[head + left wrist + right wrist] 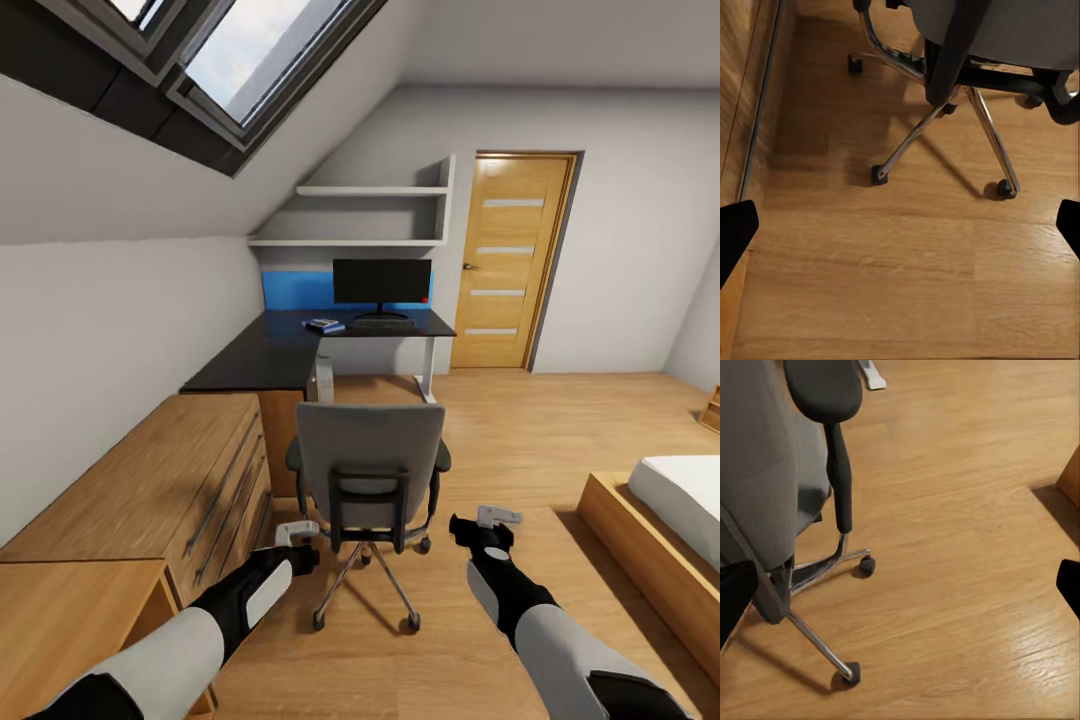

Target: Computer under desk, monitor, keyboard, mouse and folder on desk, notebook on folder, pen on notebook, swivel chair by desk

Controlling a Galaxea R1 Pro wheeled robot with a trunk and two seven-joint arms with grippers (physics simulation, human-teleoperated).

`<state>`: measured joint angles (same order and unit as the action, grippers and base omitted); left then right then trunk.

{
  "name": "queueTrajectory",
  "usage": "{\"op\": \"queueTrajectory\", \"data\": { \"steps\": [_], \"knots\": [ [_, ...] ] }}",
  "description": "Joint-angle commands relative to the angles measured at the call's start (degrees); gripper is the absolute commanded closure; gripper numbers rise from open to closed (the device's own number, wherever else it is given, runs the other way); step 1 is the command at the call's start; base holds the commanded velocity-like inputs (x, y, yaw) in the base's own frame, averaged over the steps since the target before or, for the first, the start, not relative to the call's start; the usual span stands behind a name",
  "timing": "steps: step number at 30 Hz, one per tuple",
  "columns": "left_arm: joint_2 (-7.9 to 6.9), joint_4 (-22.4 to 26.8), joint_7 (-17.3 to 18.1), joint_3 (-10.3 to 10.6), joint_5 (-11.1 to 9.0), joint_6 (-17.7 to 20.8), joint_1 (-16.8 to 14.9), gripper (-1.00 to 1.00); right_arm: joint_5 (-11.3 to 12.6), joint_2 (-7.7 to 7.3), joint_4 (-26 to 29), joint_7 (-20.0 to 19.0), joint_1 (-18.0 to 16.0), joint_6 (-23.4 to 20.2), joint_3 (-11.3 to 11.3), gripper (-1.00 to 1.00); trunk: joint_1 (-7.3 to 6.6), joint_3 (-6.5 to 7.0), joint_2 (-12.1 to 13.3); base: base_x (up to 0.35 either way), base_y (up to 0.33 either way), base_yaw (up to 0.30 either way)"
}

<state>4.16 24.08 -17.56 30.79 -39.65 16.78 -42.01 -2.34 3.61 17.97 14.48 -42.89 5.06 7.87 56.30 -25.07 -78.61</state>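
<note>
The grey swivel chair [370, 465] stands with its back to me, between my arms, away from the black corner desk [290, 350]. Its backrest hides the seat and anything on it. On the desk stand the monitor [381, 281] and, in front of it, the keyboard [381, 323]; a blue book-like item [323, 325] lies to their left. The computer tower [322, 381] sits under the desk. My left gripper [297, 532] is open just left of the chair base [937, 112]. Just right of the chair's armrest [832, 405], my right gripper [497, 517] is open too. Both are empty.
A long wooden dresser [150, 490] runs along the left wall beside the chair. A wooden-framed bed [660, 520] lies at the right. The door [510, 260] and wall shelves [370, 215] are at the back. Bare wooden floor [520, 420] stretches between chair, desk and bed.
</note>
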Motion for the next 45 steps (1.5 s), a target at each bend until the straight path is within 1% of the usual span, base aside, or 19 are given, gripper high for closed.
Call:
{"op": "queueTrajectory", "data": {
  "steps": [1,4,5,6,8,9,12,14,18,22,25,27,30,31,39,40,42,44,45],
  "knots": [
    [-0.03,0.09,-0.51,0.44,-0.57,1.06,-0.64,-1.0,0.19,-0.19,-0.76,-0.1,-1.09,-0.9,0.42,-1.0,0.23,-0.25,-0.45,0.0,0.0,0.0],
    [-0.03,-0.19,-0.51,0.38,-0.59,1.83,-1.15,-1.0,1.08,-0.4,-1.43,-0.4,-1.97,-2.06,0.55,-1.0,0.89,-0.79,-1.66,0.0,0.0,0.0],
    [-0.03,-0.73,-0.46,0.35,-0.59,2.08,-1.34,-1.0,1.87,-0.41,-1.79,-0.62,-2.31,-2.4,0.59,-1.0,1.1,-0.97,-2.06,0.0,0.0,0.0],
    [-0.03,-1.81,-0.25,0.15,-0.55,2.09,-1.5,-1.0,2.7,-0.25,-2.09,-0.79,-2.59,-2.64,0.49,-1.0,1.32,-1.15,-2.46,0.0,0.0,0.0],
    [-0.11,-2.64,-0.11,0.11,-0.45,1.53,-1.6,-1.0,3.3,-0.09,-2.36,-0.97,-2.73,-2.89,0.46,-1.0,1.76,-1.51,-3.26,0.0,0.0,0.0],
    [-1.1,-3.76,-0.05,0.14,-0.53,-2.69,-1.66,-1.0,3.71,0.02,-2.25,-0.96,-2.72,-2.59,0.46,-1.0,1.98,-1.69,-3.66,0.0,0.0,0.0],
    [-1.46,-5.12,0.0,0.29,-0.5,-5.04,-1.67,-1.0,3.8,0.15,-2.3,-0.92,-2.67,-2.44,0.46,-1.0,2.64,-2.23,-4.87,0.0,0.0,0.0],
    [-1.39,-6.32,0.04,0.51,-0.38,-6.85,-1.67,-1.0,3.85,0.48,-2.37,-0.9,-2.65,-2.38,0.47,-1.0,3.08,-2.59,-5.67,0.0,0.0,0.0],
    [-0.49,-8.63,0.12,0.71,-0.18,-9.39,-1.67,-1.0,3.84,0.94,-2.4,-1.1,-2.49,-2.24,0.45,-1.0,3.96,-3.31,-7.27,0.0,0.0,0.0],
    [0.93,-11.3,0.15,0.8,-0.04,-14.38,-1.67,-1.0,3.81,1.17,-2.41,-1.15,-2.3,-1.69,0.4,-1.0,4.84,-4.02,-8.88,0.0,0.0,0.0],
    [2.07,-12.66,0.16,0.84,-0.01,-16.17,-1.67,-1.0,3.77,1.18,-2.46,-1.25,-2.15,-1.47,0.42,-1.0,5.5,-4.56,-10.08,0.0,0.0,0.0],
    [2.53,-13.07,0.19,0.82,0.0,-16.63,-1.67,-1.0,3.67,1.21,-2.49,-1.42,-1.84,-1.28,0.37,-1.0,5.94,-4.92,-10.88,0.0,0.0,0.0],
    [2.68,-13.24,0.22,0.79,0.0,-16.77,-1.67,-1.0,3.53,1.22,-2.5,-1.74,-1.29,-0.41,0.27,-1.0,6.6,-5.46,-12.09,0.0,0.0,0.0],
    [2.75,-13.31,0.24,0.77,0.01,-16.82,-1.67,-1.0,3.39,1.33,-2.54,-2.04,-0.49,1.73,0.12,-1.0,6.82,-5.64,-12.49,0.0,0.0,0.0],
    [2.68,-13.35,0.25,0.77,0.01,-16.93,-1.67,-1.0,3.29,1.56,-2.35,-2.0,0.35,5.04,0.06,-1.0,8.57,-7.08,-15.7,0.0,0.0,0.0],
    [2.64,-13.35,0.25,0.77,0.01,-16.99,-1.67,-1.0,3.34,1.62,-2.37,-1.91,0.4,6.77,0.05,-1.0,8.79,-7.25,-16.1,0.0,0.0,0.0],
    [2.63,-13.35,0.22,0.77,0.01,-17.01,-1.67,-1.0,3.36,1.65,-2.38,-1.88,0.42,7.55,0.04,-1.0,9.23,-7.61,-16.9,0.0,0.0,0.0],
    [2.65,-13.35,0.19,0.77,0.01,-17.07,-1.67,-1.0,3.38,1.79,-2.44,-1.85,0.43,8.26,0.04,-1.0,9.67,-7.97,-17.7,0.0,0.0,0.0],
    [2.69,-13.35,0.16,0.84,0.01,-17.12,-1.67,-1.0,3.39,2.28,-2.5,-1.78,0.44,9.02,0.11,-1.0,9.89,-8.15,-18.1,0.0,0.0,0.0]
  ]
}}
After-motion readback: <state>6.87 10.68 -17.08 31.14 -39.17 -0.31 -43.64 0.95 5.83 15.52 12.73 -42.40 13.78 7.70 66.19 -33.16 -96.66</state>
